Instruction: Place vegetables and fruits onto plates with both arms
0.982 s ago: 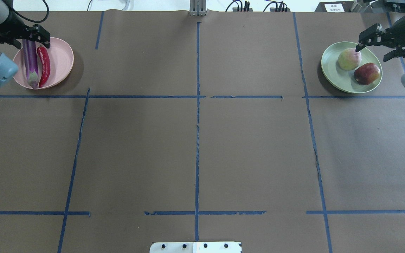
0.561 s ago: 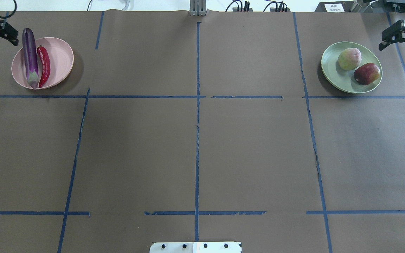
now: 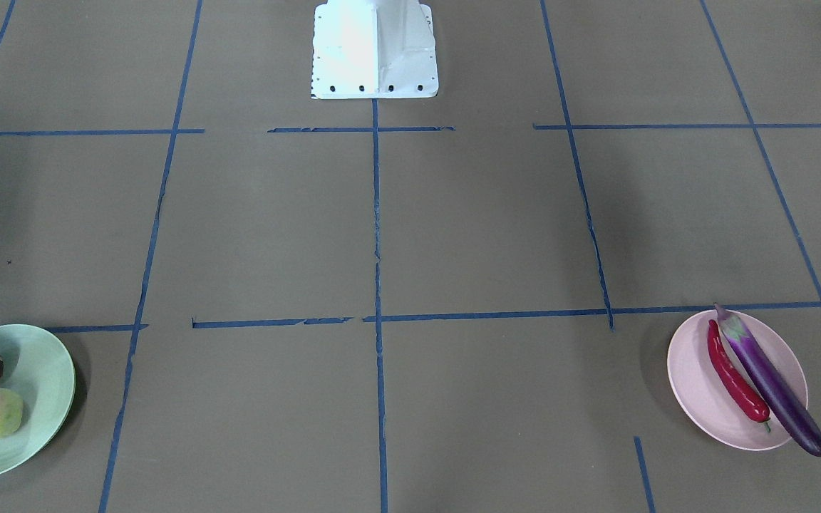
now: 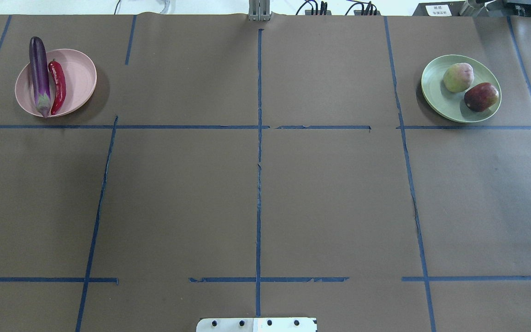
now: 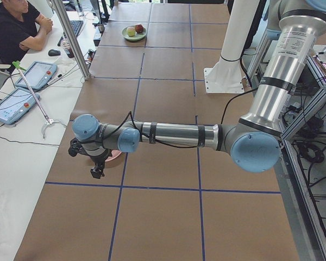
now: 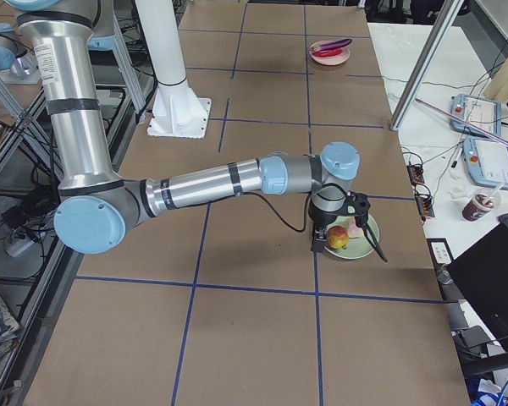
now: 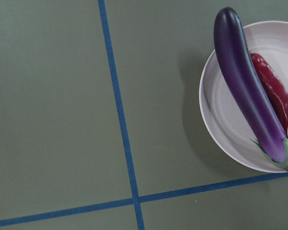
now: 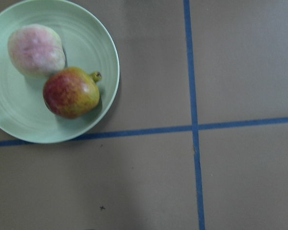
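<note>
Eggplant (image 4: pixel 39 74) and red chili pepper (image 4: pixel 57 85) lie on the pink plate (image 4: pixel 81 74). The dark red fruit (image 4: pixel 480 97) and pale green fruit (image 4: pixel 458 77) sit on the green plate (image 4: pixel 436 97), so placing looks finished. The left gripper (image 5: pixel 91 163) and right gripper (image 6: pixel 347 244) each hang by a plate, and their jaws stand open.

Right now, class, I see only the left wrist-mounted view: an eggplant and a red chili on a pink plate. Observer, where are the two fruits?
Observer: Both lie on the green plate, toward the right far corner of the overhead view. The pale green fruit sits beside the dark red fruit.
Operator: And the arm that carries my camera, where does it end?
Observer: The exterior left view shows the left end effector hanging close by the pink plate. It is open.
</note>
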`<state>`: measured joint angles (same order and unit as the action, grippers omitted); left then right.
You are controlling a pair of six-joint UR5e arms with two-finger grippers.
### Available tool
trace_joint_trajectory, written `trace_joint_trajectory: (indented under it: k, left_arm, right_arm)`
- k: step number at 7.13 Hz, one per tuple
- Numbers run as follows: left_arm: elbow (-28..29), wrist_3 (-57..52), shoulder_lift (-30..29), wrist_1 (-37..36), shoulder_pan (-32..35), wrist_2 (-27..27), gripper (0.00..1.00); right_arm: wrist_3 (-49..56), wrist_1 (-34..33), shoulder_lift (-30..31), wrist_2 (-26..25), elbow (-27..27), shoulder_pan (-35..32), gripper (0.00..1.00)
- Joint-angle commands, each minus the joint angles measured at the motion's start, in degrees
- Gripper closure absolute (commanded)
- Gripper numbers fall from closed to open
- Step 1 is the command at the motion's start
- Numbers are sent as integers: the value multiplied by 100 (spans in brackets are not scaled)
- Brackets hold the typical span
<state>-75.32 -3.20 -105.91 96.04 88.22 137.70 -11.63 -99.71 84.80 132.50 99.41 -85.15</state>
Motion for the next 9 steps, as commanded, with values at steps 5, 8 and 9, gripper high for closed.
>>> trace_joint_trajectory:
  k: [5, 8, 9]
  left_arm:
    - [-2189, 144, 2356, -33, 301, -209, 0]
    - [-2126, 505, 2286, -713, 283, -226, 0]
    - [-2579, 487, 2355, -1214, 266, -226, 0]
  right_arm:
    - [1611, 30, 1830, 117, 1010, -318, 0]
    - [1306, 48, 1698, 417, 834, -318, 0]
    - [1191, 56, 1707, 417, 851, -318, 0]
